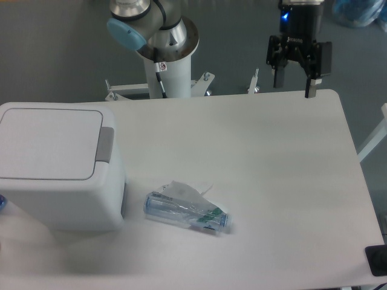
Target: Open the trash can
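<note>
The trash can (57,166) is a large boxy white bin at the left of the table. Its flat square lid (48,142) lies shut. A grey push tab (105,144) sits on the lid's right edge. My gripper (295,87) hangs at the table's far edge on the right, well away from the can. Its two black fingers (312,84) stand apart with nothing between them, so it is open and empty.
A crushed clear plastic bottle (187,212) lies on the white table (260,181) just right of the can. The arm's white base column (166,60) stands behind the table's far edge. A dark object (378,260) sits at the lower right corner.
</note>
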You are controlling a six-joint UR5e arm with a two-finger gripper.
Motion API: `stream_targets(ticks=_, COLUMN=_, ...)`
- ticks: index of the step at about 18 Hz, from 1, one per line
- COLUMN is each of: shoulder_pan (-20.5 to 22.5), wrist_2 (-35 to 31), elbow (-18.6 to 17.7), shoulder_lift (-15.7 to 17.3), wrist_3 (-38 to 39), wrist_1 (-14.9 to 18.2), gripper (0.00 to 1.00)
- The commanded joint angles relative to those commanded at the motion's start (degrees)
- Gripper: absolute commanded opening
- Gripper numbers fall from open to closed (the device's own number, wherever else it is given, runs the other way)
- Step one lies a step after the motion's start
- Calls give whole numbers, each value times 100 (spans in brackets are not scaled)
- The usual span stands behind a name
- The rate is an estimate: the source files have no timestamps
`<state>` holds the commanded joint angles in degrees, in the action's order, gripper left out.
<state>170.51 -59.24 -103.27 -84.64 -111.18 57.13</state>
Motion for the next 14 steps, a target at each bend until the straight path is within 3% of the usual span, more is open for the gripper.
stream_targets(ticks=8, shoulder_pan=-17, wrist_2=17, elbow=-18, shoulder_lift=53, wrist_3=131, wrist_1=26, gripper=100)
stream_targets(ticks=14, shoulder_pan=-623, wrist_2=-9, elbow=52, shoulder_lift=79, wrist_3=2282, wrist_1=-9, gripper=100)
